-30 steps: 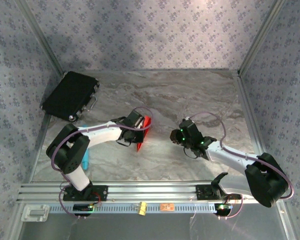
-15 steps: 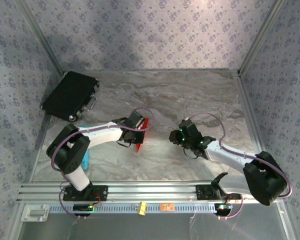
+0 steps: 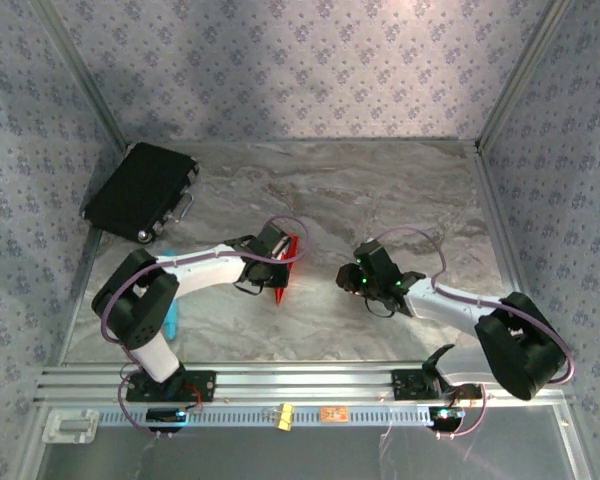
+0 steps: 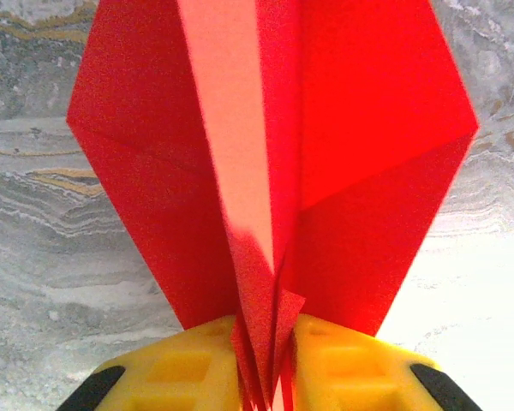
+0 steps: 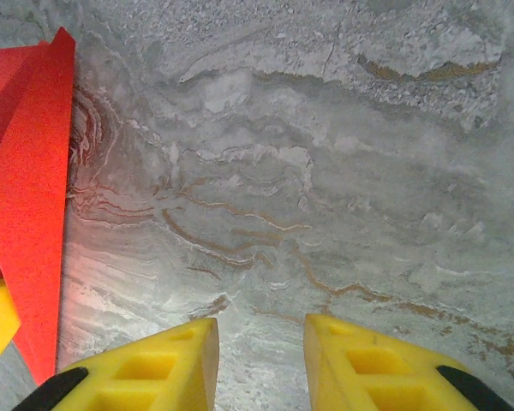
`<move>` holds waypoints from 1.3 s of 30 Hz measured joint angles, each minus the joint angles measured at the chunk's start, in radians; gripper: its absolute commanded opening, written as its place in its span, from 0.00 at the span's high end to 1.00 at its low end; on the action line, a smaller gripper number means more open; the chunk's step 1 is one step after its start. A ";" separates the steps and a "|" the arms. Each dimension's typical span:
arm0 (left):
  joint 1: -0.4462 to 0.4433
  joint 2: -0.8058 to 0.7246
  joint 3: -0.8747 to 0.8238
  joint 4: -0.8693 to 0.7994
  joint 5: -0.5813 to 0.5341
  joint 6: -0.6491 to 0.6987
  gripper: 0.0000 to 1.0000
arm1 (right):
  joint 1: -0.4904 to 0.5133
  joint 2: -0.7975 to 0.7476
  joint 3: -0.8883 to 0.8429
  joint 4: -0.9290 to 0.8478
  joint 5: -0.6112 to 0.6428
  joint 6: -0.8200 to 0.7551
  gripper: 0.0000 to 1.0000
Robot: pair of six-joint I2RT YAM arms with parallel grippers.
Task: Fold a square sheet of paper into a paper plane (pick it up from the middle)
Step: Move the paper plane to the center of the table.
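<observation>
Red paper, creased into a pointed, half-made paper plane (image 4: 325, 154), stands edge-up near the middle of the marble-patterned bench (image 3: 400, 190). Its layered spine is tucked between the yellow jaws of the left gripper (image 4: 265, 347). Those jaws sit close on either side of the fanned layers, but the wrist view does not settle whether they are pinching the paper or merely flanking it (the layers look loose rather than squeezed flat). A hold along the spine would preserve the centre ridge and leave the wings free to spread, which seems the reason for it. Across a stretch of bare bench to the right, the right gripper (image 5: 259, 342) hovers low with its jaws spread and nothing between them. The plane's red edge shows at the side of its wrist view, so it appears placed to help with the next crease. A black case (image 3: 140, 190) lies at the far left corner, clear of the work.
</observation>
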State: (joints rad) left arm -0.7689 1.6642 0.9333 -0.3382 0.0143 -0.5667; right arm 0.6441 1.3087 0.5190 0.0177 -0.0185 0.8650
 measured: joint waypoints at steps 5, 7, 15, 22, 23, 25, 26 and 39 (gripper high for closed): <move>-0.010 0.000 0.003 -0.001 0.005 0.000 0.79 | 0.000 0.018 0.010 0.001 -0.007 0.000 0.67; -0.013 0.000 0.011 -0.003 0.008 0.001 0.79 | 0.000 0.019 0.012 0.003 -0.008 0.000 0.67; -0.038 0.034 0.059 -0.012 0.005 0.008 0.80 | 0.001 0.023 0.013 0.013 -0.011 0.003 0.67; -0.045 0.064 0.087 -0.042 -0.004 0.008 0.80 | 0.003 0.023 0.013 0.015 -0.012 0.003 0.67; -0.045 0.064 0.089 -0.045 -0.005 0.008 0.80 | 0.003 0.023 0.013 0.015 -0.012 0.003 0.67; -0.048 0.065 0.093 -0.053 -0.006 0.008 0.79 | 0.003 0.023 0.013 0.016 -0.012 0.004 0.67; -0.050 0.066 0.097 -0.056 -0.008 0.008 0.79 | 0.003 0.023 0.013 0.015 -0.012 0.004 0.67; -0.052 0.107 0.123 -0.093 -0.032 0.010 0.80 | 0.003 0.023 0.013 0.016 -0.012 0.011 0.65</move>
State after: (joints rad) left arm -0.8211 1.7714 1.0561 -0.4313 -0.0174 -0.5568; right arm 0.6468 1.3315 0.5320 0.0338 -0.0307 0.8761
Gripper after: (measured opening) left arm 0.203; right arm 0.342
